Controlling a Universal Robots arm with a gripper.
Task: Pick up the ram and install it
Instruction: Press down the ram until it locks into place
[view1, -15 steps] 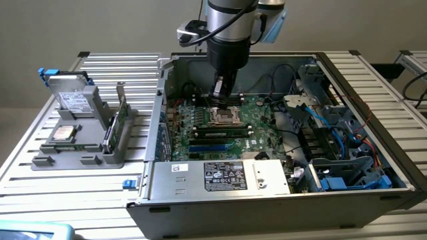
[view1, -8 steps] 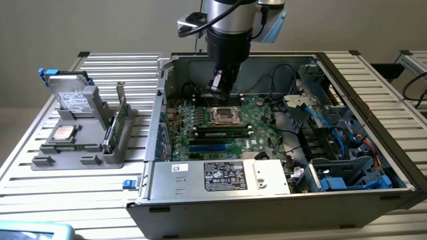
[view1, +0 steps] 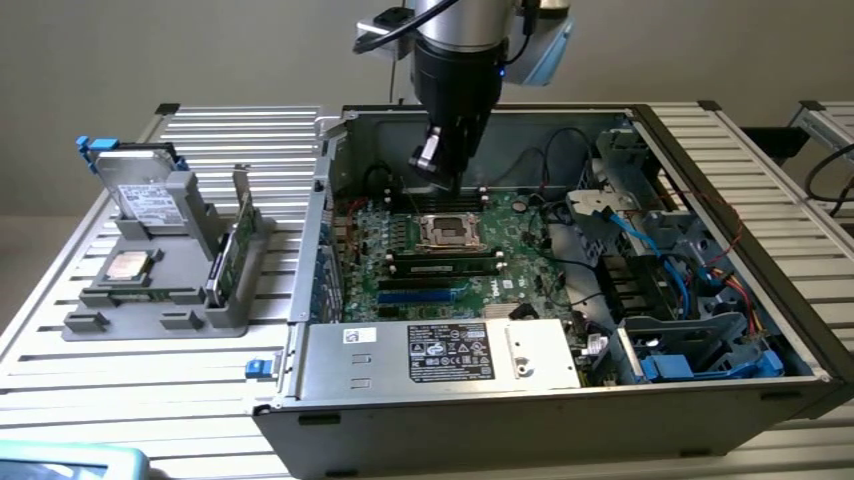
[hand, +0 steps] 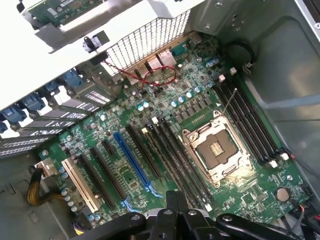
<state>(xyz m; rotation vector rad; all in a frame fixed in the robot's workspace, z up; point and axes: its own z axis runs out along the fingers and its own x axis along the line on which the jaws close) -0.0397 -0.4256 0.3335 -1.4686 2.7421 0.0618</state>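
While my gripper hangs clenched and empty above the motherboard near the processor socket, the ram lies seated in its slot just beside that socket.

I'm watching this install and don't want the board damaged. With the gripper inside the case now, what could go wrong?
1. The gripper, fingers shut, hangs over the motherboard near the open CPU socket. A downward slip might damage the socket's exposed contacts.
2. The ram sits in a slot beside the socket. Whether it is fully seated cannot be told, so it may be only half latched.
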